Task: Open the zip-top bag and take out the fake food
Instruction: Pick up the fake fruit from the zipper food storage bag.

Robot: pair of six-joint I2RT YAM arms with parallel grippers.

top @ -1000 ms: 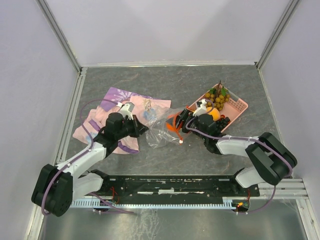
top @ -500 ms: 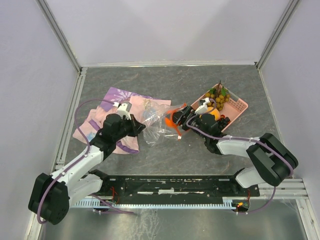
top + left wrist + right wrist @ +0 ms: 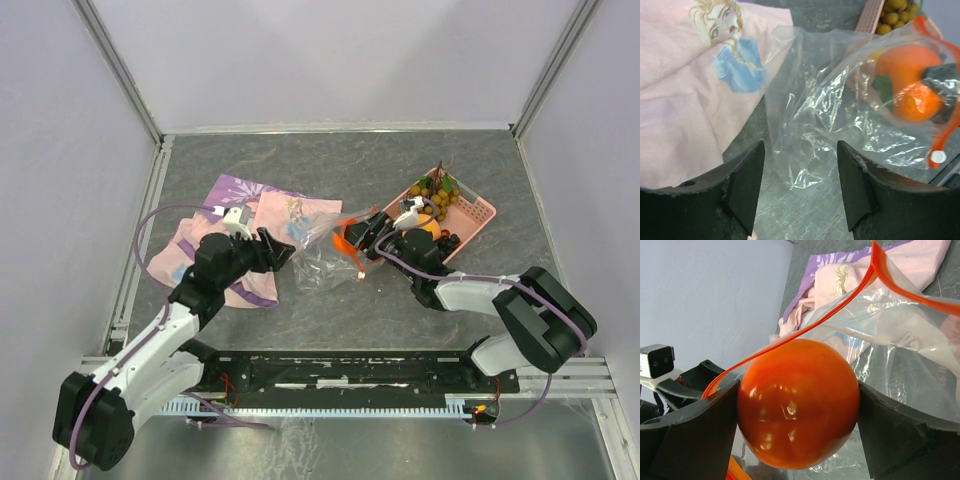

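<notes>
A grey stone-patterned tabletop (image 3: 400, 170) sits inside pale lilac walls (image 3: 330, 60) with metal framing along the edges.

The left end effector (image 3: 800, 167) is spread wide and grips nothing. The near corner of the clear bag (image 3: 825, 120) reaches into the gap between its fingers (image 3: 747, 185), and the rest of the crinkled plastic hangs above the tabletop just ahead. Ahead and to the left of this end effector lies a pink cloth (image 3: 685, 90) printed with a cartoon girl in blue, and the bag's edge overlaps it.

The right end effector (image 3: 372, 236) is pinching a red-orange fruit (image 3: 797, 402) squarely between its two dark fingers (image 3: 690, 435). The fruit sits at the bag's mouth. The orange zip strip (image 3: 880, 275) curves over and around it, and from the left wrist camera it shows through the plastic, green top included.

Behind the right end effector, toward its wrist side, a pink basket (image 3: 478, 212) holds tan grapes (image 3: 435, 192) and other small fruits.
</notes>
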